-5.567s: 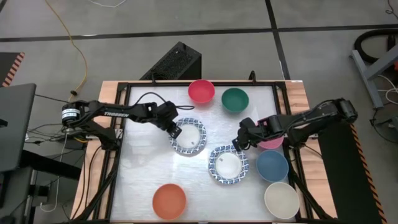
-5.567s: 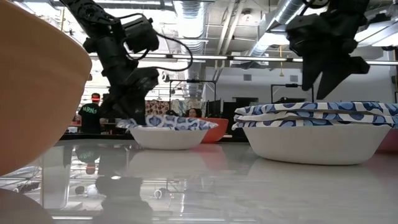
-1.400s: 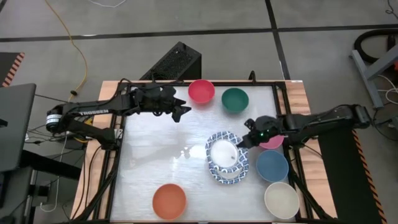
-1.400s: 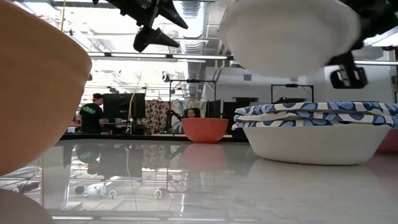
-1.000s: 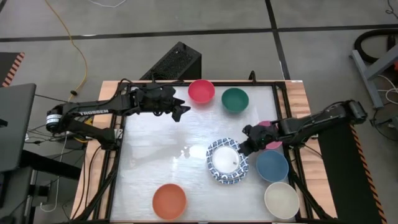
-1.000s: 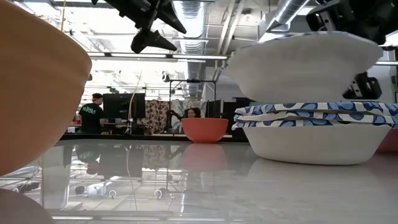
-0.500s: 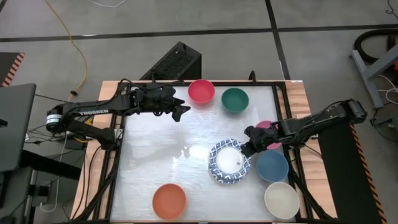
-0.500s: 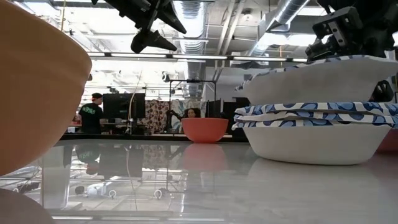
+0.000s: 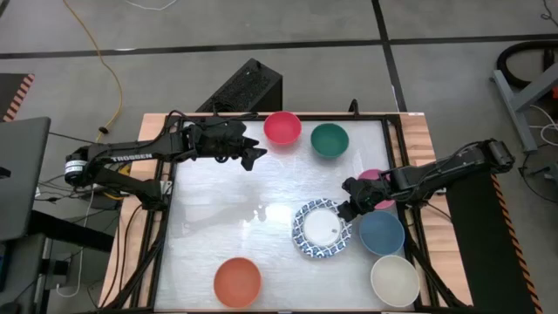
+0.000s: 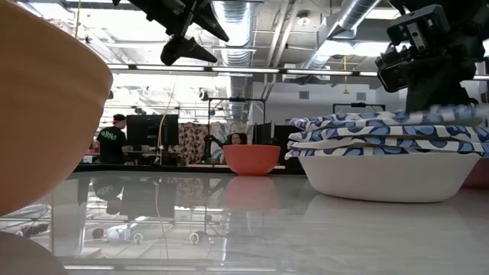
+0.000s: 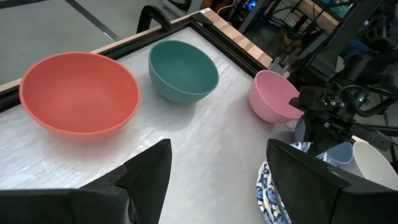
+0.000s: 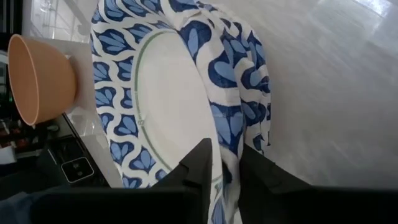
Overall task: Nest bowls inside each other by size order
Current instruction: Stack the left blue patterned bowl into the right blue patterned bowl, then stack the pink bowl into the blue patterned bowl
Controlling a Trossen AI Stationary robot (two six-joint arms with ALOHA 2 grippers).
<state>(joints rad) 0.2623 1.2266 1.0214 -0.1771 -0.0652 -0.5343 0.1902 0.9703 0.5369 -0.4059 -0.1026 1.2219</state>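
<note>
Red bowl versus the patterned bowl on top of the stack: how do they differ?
The red bowl is plain and deep; the patterned bowl is wider and shallow, with a blue-and-white rim and white centre. The red bowl stands alone at the table's far edge; the patterned bowl sits nested on the stack, with the right end effector at its rim. Both are round and upright.
</note>
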